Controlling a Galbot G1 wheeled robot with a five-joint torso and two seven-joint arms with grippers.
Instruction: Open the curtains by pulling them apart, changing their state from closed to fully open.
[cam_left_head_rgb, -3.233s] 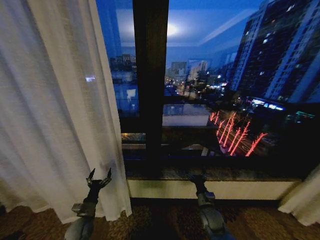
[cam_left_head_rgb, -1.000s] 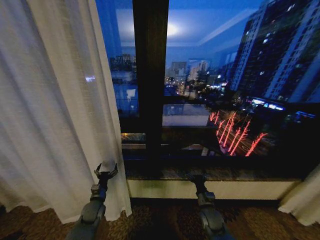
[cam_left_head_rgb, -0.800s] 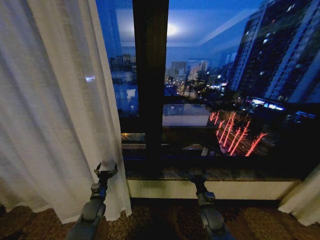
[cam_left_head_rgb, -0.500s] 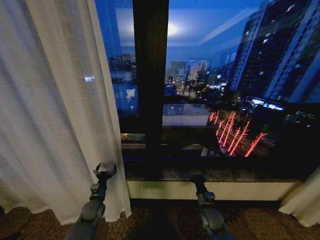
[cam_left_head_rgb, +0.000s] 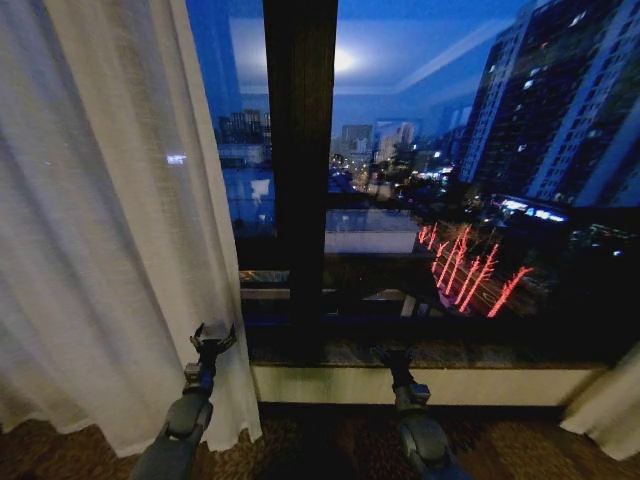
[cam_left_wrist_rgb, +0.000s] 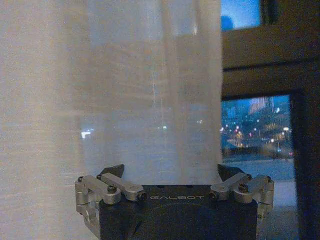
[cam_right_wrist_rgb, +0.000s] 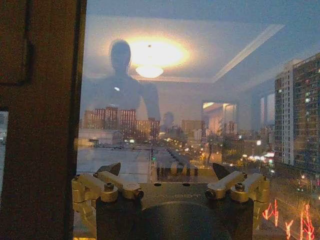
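Note:
The left curtain (cam_left_head_rgb: 110, 250), sheer, off-white and pleated, hangs from the top of the head view to the carpet and covers the left third of the window. My left gripper (cam_left_head_rgb: 212, 336) is low at that panel's inner edge, right up against the fabric. In the left wrist view the left gripper (cam_left_wrist_rgb: 170, 172) has its jaws spread wide, with the curtain (cam_left_wrist_rgb: 125, 90) just ahead of them. A bunched corner of the right curtain (cam_left_head_rgb: 608, 405) shows at the far lower right. My right gripper (cam_left_head_rgb: 394, 352) is open before the bare glass, well away from that panel, and its jaws (cam_right_wrist_rgb: 166, 170) hold nothing.
A wide dark window post (cam_left_head_rgb: 300, 170) stands just right of the left curtain's edge. A dark sill (cam_left_head_rgb: 480, 352) with a pale ledge (cam_left_head_rgb: 500, 385) runs under the glass. Patterned carpet (cam_left_head_rgb: 320, 450) lies below. The night city shows through the uncovered window.
Since the earliest frame my left gripper has reached forward and a little right to the curtain's inner edge. The camera has shifted slightly. The right arm has stayed put.

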